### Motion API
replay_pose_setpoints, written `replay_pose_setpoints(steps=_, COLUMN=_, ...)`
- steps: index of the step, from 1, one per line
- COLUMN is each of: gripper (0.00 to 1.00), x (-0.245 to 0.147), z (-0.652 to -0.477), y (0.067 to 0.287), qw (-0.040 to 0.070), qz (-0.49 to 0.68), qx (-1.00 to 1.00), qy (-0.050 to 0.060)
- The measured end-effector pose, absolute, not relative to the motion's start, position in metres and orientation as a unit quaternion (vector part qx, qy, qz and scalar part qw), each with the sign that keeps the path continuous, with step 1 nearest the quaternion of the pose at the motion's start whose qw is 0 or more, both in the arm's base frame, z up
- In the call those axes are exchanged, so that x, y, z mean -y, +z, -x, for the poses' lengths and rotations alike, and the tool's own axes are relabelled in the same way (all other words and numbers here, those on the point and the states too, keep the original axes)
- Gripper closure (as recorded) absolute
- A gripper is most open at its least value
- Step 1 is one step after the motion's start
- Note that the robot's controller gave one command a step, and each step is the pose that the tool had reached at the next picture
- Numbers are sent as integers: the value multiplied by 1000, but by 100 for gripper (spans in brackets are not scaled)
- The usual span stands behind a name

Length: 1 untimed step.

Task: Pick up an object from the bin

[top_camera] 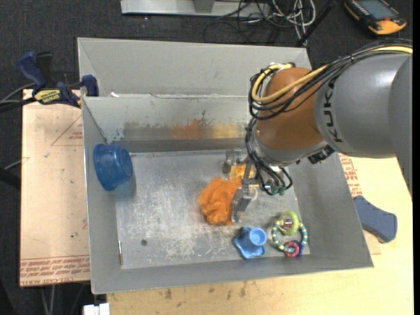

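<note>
- At about 9 o'clock on the floor of the bin [164, 228], close against the left wall, a blue cup [113, 167] lies on its side. It is well apart from the tool and plays no part in the pick.
- Near the middle of the dial sits the orange crumpled lump [218, 202], soft-looking, like bunched cloth. It rests flat on the bin floor, not raised. I judge it to be the thing the pick aims at, since it lies nearest the tool.
- The gripper [240, 201] is down low at the lump's 3 o'clock edge, touching it or just beside it. Whether it stands wide or narrow I cannot tell, and nothing can be seen held in it.
- At about 5 o'clock from the lump, near the gripper's tip, lies a small blue piece [249, 243]. At 4 o'clock, a little further out, is a ring toy [289, 235] strung with many-coloured beads. Both rest on the floor.
- The arm [367, 110] reaches in from 2 o'clock, its orange wrist cover hanging over the back right part of the bin.
- Progress, as a judgement: the approach and the descent look done. The grip on the lump, the lift and the carry clear of the bin are all left, so the pick is not yet half made.
</note>
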State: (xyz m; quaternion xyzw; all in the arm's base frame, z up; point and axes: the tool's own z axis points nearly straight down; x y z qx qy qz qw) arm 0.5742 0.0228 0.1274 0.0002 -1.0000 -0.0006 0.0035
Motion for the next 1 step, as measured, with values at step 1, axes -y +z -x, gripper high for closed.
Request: replay_pose_setpoints(steps=1, gripper=0, x=-23, z=-576, y=131, qw=0, qz=0, qx=1000, qy=-1)
